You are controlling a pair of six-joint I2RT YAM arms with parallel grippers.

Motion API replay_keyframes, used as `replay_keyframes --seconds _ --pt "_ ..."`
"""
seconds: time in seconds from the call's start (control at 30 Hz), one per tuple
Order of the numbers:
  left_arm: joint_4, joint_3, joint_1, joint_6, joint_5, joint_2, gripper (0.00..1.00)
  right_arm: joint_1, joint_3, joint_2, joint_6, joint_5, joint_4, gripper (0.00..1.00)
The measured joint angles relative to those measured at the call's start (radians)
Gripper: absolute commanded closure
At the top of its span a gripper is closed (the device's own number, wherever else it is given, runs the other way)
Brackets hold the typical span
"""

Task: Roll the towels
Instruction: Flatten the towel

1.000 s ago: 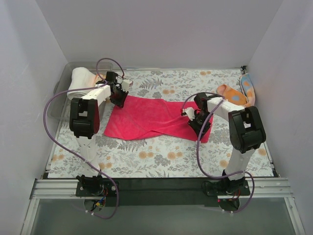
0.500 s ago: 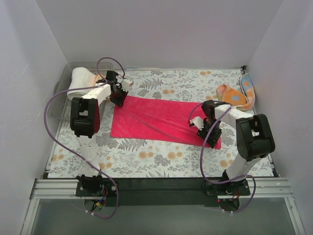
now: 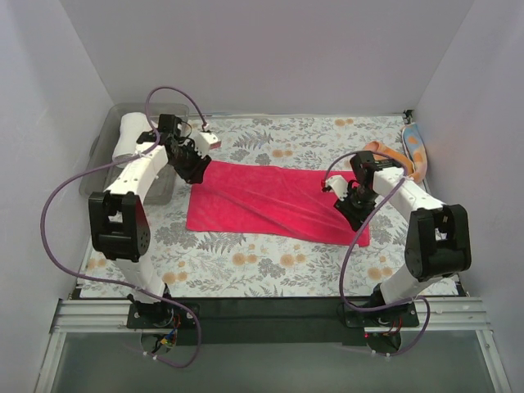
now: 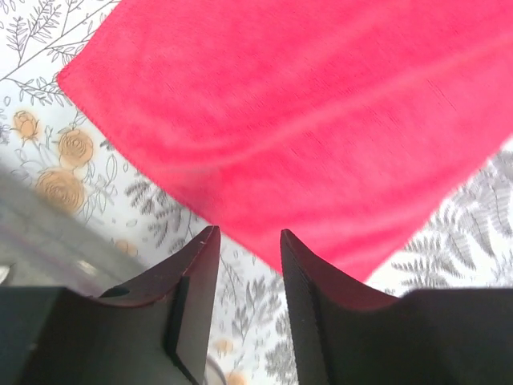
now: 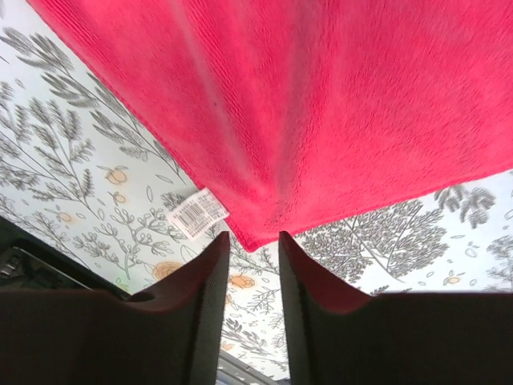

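While the red towel [image 3: 270, 201] lies unpinned: the first tuck may just shove it across the table covering [image 3: 270, 262] instead of curling it (my judgement).
Towel position: mid-table, spread flat as a long strip running left to right, slightly skewed, right end nearer than the left.
Left gripper [image 4: 248, 234]: by the left end, just off the towel's edge. Fingers partly apart, nothing between them.
Right gripper [image 5: 252, 237]: just off the near-right corner. Fingers partly apart, nothing held. The corner tip sits right ahead of the gap.
Risk, crease [image 3: 270, 216]: a diagonal ridge crosses the strip. Rolling over it likely gives a lopsided, coning roll.
Risk, pinch depth: the covering looks like thin cloth too. A low pinch at a corner may grab both layers and lift the print.
Risk, skew: the ends aren't square to the arms, so uneven pull from one side could telescope the roll.
Risk, tag [image 5: 199, 212]: a white barcode label sticks out beside the right corner and may catch a finger.
Towel material: magenta-red, fine ribbed pile, soft and limp.
Covering: flat, grey fern and orange flower print, looks smooth.
Orange towel [image 3: 389, 160]: pale spots, bunched at far right by the wall, well apart, not yet rolled.
Clear bin [image 3: 98, 160]: far left behind the left arm, contents hidden.
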Motion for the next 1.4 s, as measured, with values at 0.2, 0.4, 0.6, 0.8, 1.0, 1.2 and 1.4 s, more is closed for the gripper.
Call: replay_keyframes --seconds 0.2,0.4,0.6,0.8,1.0,1.2,1.4 --pt "-0.047 -0.147 0.000 0.084 -0.019 -0.090 0.80 -0.074 -0.083 0.022 0.011 0.046 0.006 0.76" --pt "-0.051 -0.292 0.000 0.122 -0.077 -0.071 0.84 -0.080 -0.117 0.084 0.045 0.065 0.063 0.79" --pt "-0.012 -0.348 0.000 0.137 -0.118 -0.065 0.86 -0.077 -0.149 0.084 0.055 0.084 0.105 0.81" --pt "0.029 -0.397 0.000 0.152 -0.139 -0.046 0.88 -0.076 -0.157 0.077 0.059 0.094 0.116 0.82" --pt "0.068 -0.446 -0.002 0.193 -0.165 -0.085 0.90 -0.072 -0.172 0.064 0.057 0.102 0.130 0.83" --pt "0.104 -0.540 0.000 0.263 -0.232 -0.165 0.93 -0.100 -0.203 0.037 0.028 0.113 0.145 0.85" --pt "0.085 -0.571 0.007 0.332 -0.256 -0.194 0.93 -0.131 -0.223 0.022 -0.011 0.117 0.146 0.85"
